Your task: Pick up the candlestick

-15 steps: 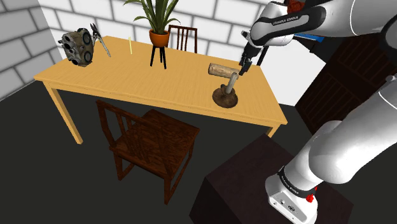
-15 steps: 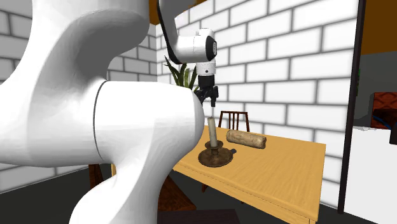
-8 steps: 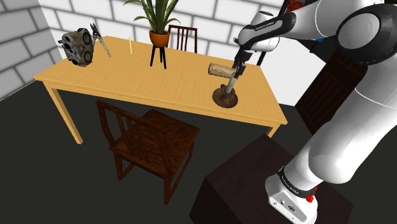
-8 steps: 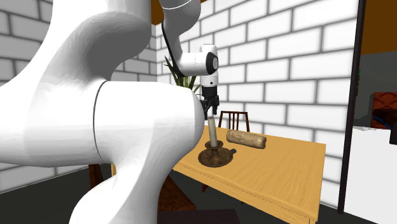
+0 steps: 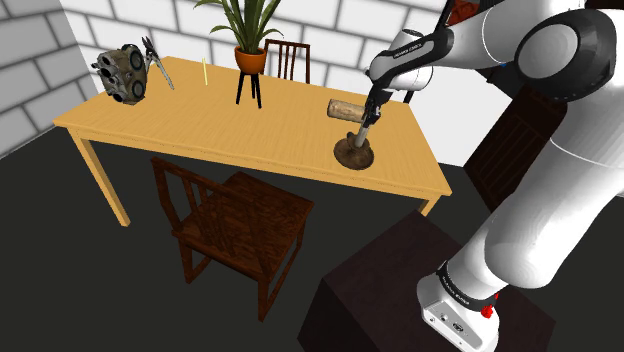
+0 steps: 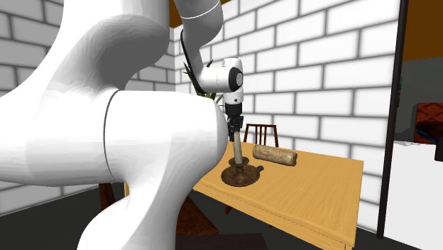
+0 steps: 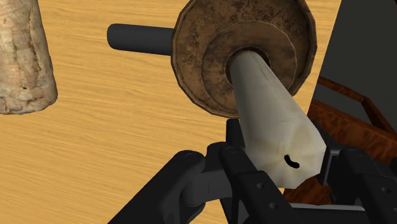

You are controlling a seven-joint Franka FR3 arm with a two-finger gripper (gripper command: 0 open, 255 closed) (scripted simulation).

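The candlestick [image 5: 354, 152] is a round brown dish with a pale candle [image 5: 365, 130] standing in it, near the table's end at the shoulder view's right. My black gripper [image 5: 368, 117] reaches down from above and is shut on the candle's upper end. In the wrist view the candle [image 7: 273, 121] runs from the brown dish [image 7: 245, 44] back between the fingers [image 7: 236, 167], which clasp its tip. The second exterior view shows the gripper [image 6: 232, 133] gripping the candle's top above the candlestick [image 6: 240, 172], whose dish rests on the table.
A brown bread-like loaf [image 5: 347, 109] lies just behind the candlestick. On the wooden table [image 5: 230, 125] also stand a potted plant [image 5: 250, 55] and a grey machine part [image 5: 122, 72]. A dark chair [image 5: 235, 225] stands in front; another chair [image 5: 289, 58] behind.
The gripper came down from above the candle onto its upper end and shut on it. The candlestick has stayed in place on the table.
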